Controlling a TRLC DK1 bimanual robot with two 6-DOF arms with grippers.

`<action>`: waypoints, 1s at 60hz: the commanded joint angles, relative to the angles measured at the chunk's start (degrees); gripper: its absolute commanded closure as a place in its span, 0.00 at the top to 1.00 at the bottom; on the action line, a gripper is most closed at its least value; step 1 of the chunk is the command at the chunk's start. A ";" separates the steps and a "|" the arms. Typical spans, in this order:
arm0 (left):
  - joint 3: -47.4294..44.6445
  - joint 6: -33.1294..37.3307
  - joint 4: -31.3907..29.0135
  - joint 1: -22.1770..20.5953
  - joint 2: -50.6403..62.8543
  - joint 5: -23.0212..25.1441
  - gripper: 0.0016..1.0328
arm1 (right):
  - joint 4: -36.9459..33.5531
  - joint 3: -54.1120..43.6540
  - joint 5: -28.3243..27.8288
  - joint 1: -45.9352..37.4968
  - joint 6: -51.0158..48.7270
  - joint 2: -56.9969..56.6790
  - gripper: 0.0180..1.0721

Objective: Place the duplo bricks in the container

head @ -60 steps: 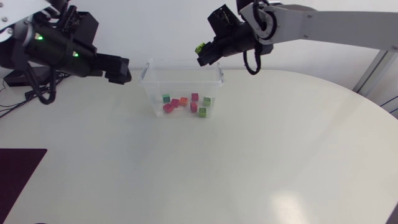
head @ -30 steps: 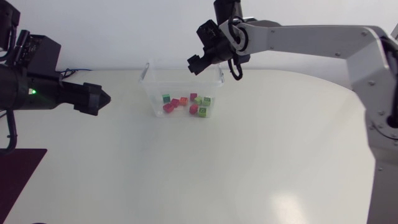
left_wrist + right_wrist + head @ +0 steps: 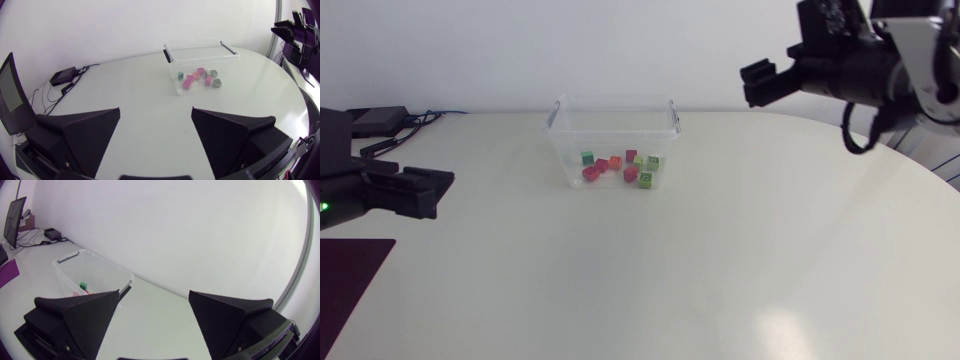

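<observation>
While the left arm has drawn back to its own side edge of the desk (image 3: 650, 280), held well above the desktop, the left tool (image 3: 155, 116) stands wide open with nothing between its fingers. One second ago it sat just beside the container's left end. Half a second ago it was already part-way out.

Mid-desk: container (image 3: 556, 128), clear plastic, upright, no lid on it. The duplo bricks (image 3: 620, 168) lie loose on its floor in a small cluster of green, red, pink and orange. Count not reliable at this size. No brick seen on the desk outside the container in any view.

Far side: right tool (image 3: 765, 80) now high and well to the right of the container, apart from it. Its wrist view shows the fingers spread wide and holding nothing. One second ago it hung at the container's far right rim with a small green brick at its tip. Half a second ago it was over the rim, and now it has gone clear.

Judgement: the green brick was most likely released into the container, though I cannot pick it out from the others. With both tools empty and withdrawn, the task reads as finished or very near it.
</observation>
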 commanded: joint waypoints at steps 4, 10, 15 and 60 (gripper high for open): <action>-5.41 1.74 3.39 1.65 -4.83 0.41 0.97 | 1.92 -11.64 0.67 -3.86 0.71 -11.18 0.95; -8.39 2.09 5.41 2.27 -7.46 0.41 0.96 | 2.53 -18.58 0.58 -7.99 0.45 -18.74 0.95; -12.17 2.88 8.92 3.41 -10.45 0.33 0.96 | 2.88 -24.38 -0.56 -12.30 0.19 -25.60 0.95; -30.48 -0.24 23.29 7.30 -27.87 1.37 0.96 | 1.04 -47.32 -4.70 -17.59 7.00 -56.20 0.95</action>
